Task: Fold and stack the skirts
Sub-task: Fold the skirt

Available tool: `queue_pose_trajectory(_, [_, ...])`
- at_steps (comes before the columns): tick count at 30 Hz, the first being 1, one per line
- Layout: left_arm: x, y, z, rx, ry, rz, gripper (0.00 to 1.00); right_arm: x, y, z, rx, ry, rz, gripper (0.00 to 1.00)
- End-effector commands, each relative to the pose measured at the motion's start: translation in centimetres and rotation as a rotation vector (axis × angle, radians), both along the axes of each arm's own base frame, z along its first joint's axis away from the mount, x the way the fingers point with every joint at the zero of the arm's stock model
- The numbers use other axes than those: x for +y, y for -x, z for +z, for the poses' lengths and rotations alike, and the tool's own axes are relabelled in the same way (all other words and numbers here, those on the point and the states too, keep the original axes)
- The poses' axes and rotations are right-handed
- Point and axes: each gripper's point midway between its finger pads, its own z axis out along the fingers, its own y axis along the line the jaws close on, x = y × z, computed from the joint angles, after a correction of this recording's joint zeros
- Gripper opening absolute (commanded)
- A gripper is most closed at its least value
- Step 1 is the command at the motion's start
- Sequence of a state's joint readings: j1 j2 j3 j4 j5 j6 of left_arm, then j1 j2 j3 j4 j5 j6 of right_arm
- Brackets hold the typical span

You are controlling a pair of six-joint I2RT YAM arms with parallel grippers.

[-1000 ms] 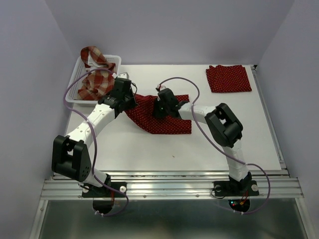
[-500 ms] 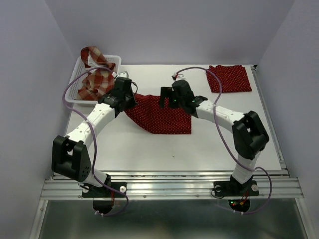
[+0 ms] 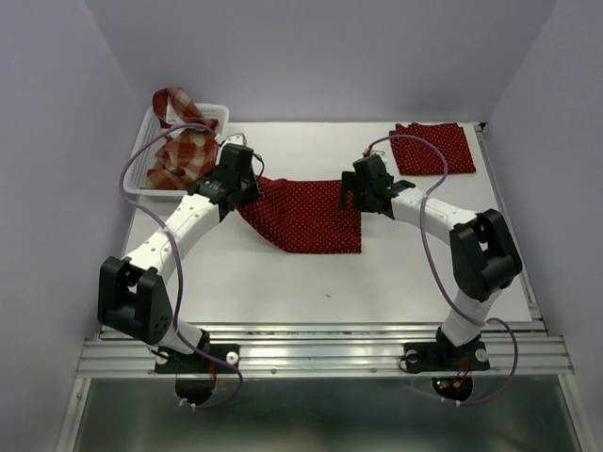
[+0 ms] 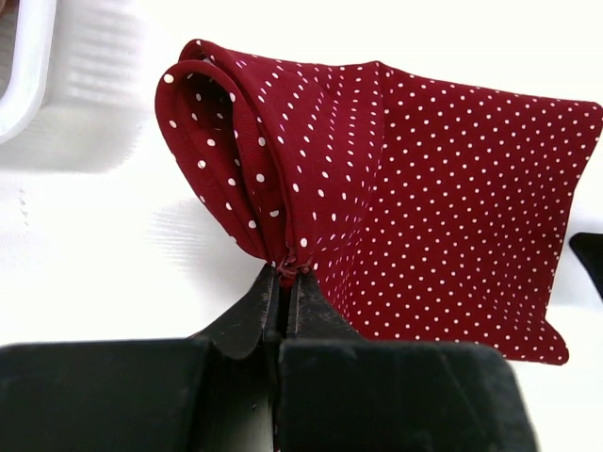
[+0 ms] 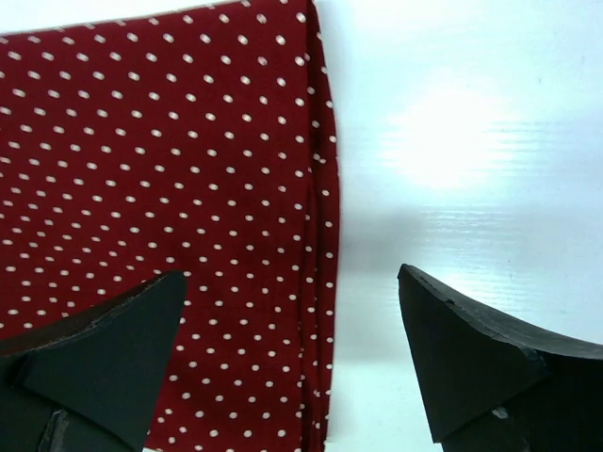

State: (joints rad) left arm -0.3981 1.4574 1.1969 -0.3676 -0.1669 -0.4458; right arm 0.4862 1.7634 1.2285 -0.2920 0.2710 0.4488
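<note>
- Enclosure: a flat white worktop (image 3: 283,282) bounded by pale lilac walls (image 3: 330,56).
- Left gripper (image 3: 251,185): clamped tight on a bunched edge of the spread dark red cloth skirt with small white polka dots (image 3: 306,217).
- Left wrist view: the spread skirt (image 4: 452,207) rises from the pinch at the left gripper (image 4: 287,275) in a rolled fold directly ahead. It fans out flat ahead and to the right of that gripper.
- Right gripper (image 3: 353,196): spread wide, holding nothing.
- Right wrist view: the straight side edge of the spread skirt (image 5: 160,141) runs up between the two fingers (image 5: 94,348) of the right gripper (image 5: 290,278). One finger is over dotted cloth, the other over bare worktop (image 5: 471,141). Contact with the surface cannot be told.
- Second dark red polka-dot skirt, folded into a flat rectangle (image 3: 433,149): lies beyond and to the right of the right gripper, apart from it.
- Red-and-cream plaid cloth skirt (image 3: 179,151): crumpled in the white plastic lattice basket (image 3: 141,160), beyond and to the left of the left gripper. Part of it stands above the basket's far rim.
</note>
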Motion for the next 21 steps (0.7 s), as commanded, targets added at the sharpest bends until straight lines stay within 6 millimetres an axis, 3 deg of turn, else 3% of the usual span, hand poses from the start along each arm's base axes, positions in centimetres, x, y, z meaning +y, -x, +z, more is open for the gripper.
queue_pose_trajectory(1, [-0.3, -0.8, 4.4, -0.113, 0.011, 0.012, 0.0, -0.6, -0.2, -0.9, 0.036, 0.007, -0.01, 1.0])
queue_pose_trajectory(10, [-0.4, -0.3, 3.9, -0.101, -0.006, 0.016, 0.0, -0.7, 0.0, -3.8, 0.111, 0.04, -0.026, 0.97])
queue_pose_trajectory(11, [-0.4, -0.3, 3.9, -0.101, -0.004, 0.019, 0.0, -0.8, -0.1, -4.1, 0.116, 0.046, -0.03, 0.94])
queue_pose_trajectory(12, [-0.3, -0.2, 3.8, -0.096, -0.004, 0.021, 0.0, -0.9, 0.0, -4.3, 0.12, 0.051, -0.034, 0.83])
queue_pose_trajectory(15, [-0.5, -0.2, 3.6, -0.092, -0.003, 0.019, 0.0, -0.8, -0.1, -4.9, 0.13, 0.049, -0.035, 0.62])
queue_pose_trajectory(19, [-0.8, -0.2, 3.5, -0.089, -0.004, 0.014, 0.0, -0.6, 0.2, -5.8, 0.156, 0.048, -0.021, 0.56])
queue_pose_trajectory(21, [-1.0, -0.2, 3.5, -0.09, -0.002, 0.011, 0.0, -0.7, 0.6, -6.4, 0.17, 0.053, -0.019, 0.47])
